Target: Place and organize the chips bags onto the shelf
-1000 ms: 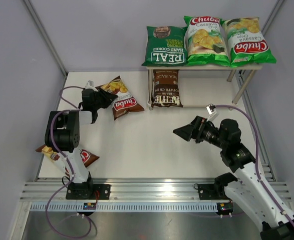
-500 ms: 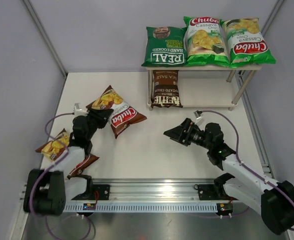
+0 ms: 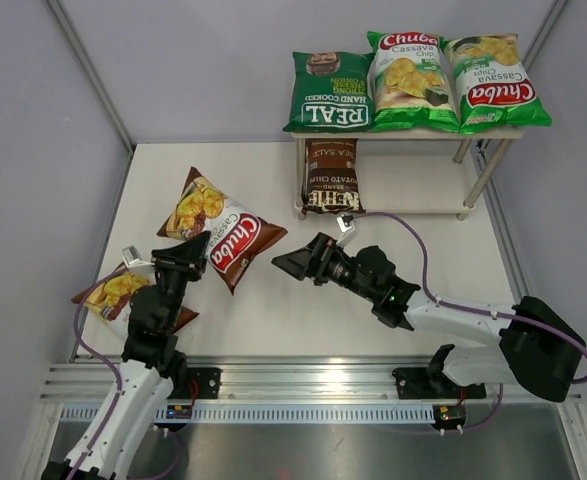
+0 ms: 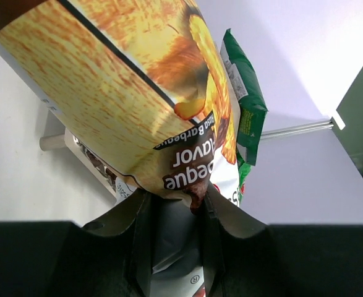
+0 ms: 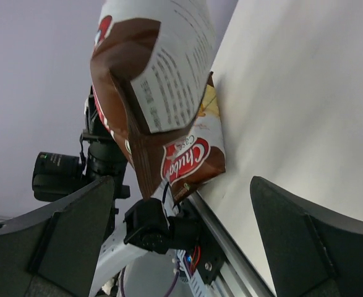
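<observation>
Bases of both arms sit on the slotted rail [image 3: 303, 385] at the near edge of the white table [image 3: 303, 310]. Just beyond the rail on the left, one brown-red Chuba bag [image 3: 113, 293] lies flat on the table, partly hidden under the left arm.

A little farther in, the left gripper [image 3: 188, 255] is clamped on the second brown-red Chuba bag [image 3: 221, 238]. The left wrist view shows both fingers pinching the bag's long side, with the printed front rising away from them. This bag stands tilted, its far end up and to the left. Its lower corner is off the table.

To its right, near the table's middle, the right gripper [image 3: 295, 263] points left at the gripped bag with its jaws spread wide and nothing between them, apart from the bag.

At the far right stands the shelf [image 3: 423, 195]. The dark brown Kettle bag [image 3: 331, 177] lies on the left end of its lower board. On the top board lie the dark green REAL bag [image 3: 330, 92] at the left and the two light green Chuba bags [image 3: 410, 80] side by side to its right, edges touching.
</observation>
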Robot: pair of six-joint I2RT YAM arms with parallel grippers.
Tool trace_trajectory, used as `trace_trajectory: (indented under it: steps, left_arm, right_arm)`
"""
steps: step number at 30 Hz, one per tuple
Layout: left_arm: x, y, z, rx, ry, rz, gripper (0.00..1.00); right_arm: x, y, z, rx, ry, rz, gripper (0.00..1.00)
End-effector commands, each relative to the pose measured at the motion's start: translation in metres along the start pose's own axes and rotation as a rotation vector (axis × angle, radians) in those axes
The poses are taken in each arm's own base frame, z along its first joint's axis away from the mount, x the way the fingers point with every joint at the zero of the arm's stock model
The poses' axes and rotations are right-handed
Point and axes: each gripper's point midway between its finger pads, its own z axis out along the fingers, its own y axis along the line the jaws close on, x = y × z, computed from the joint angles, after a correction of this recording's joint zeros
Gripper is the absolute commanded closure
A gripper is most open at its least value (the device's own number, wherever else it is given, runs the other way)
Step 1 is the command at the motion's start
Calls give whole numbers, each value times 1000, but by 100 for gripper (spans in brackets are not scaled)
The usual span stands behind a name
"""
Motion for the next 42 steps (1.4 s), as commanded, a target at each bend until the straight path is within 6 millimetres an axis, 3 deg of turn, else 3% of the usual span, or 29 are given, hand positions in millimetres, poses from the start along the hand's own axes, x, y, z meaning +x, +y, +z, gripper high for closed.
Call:
trace_trajectory:
  steps: [1, 5, 6, 15, 23, 27, 28, 30, 34, 37, 38, 40, 41, 42]
  left_arm:
    - [0, -26, -3, 82, 4, -55, 81]
    - [11, -25, -3, 64, 67, -41, 81]
    - [11, -27, -2, 81, 65, -39, 82]
    - [36, -52, -10, 195, 208, -75, 81]
    - [58, -59, -19, 222, 275, -81, 81]
    - [65, -62, -24, 250, 288, -59, 80]
    - [66, -64, -26, 261, 293, -55, 78]
    - [66, -67, -29, 287, 289, -37, 75]
    - [66, -76, -37, 356, 292, 11, 59]
    - [66, -79, -40, 378, 291, 50, 39]
    - [66, -75, -39, 363, 288, 74, 25]
    - [62, -78, -37, 342, 267, 101, 13]
    - [61, -59, -34, 253, 261, 161, 8]
    - [57, -56, -33, 212, 248, 192, 1]
  right_arm:
    - [-14, 50, 24, -163, -45, -92, 1]
    - [-4, 62, 37, -203, -6, -184, 0]
    - [-1, 57, 41, -183, 3, -186, 0]
    - [-8, 50, 61, -135, -23, -192, 1]
    - [-18, 63, 67, -153, -53, -203, 1]
    - [-21, 56, 64, -132, -81, -217, 9]
    - [-22, 54, 63, -130, -87, -221, 13]
    - [-22, 56, 58, -165, -104, -235, 32]
    - [-21, 70, 45, -255, -120, -303, 56]
    - [-20, 78, 36, -297, -116, -345, 62]
    - [-20, 79, 31, -307, -116, -355, 64]
    - [-21, 78, 25, -302, -123, -355, 68]
    - [-23, 76, 19, -289, -134, -351, 70]
    - [-23, 73, 17, -278, -136, -351, 70]
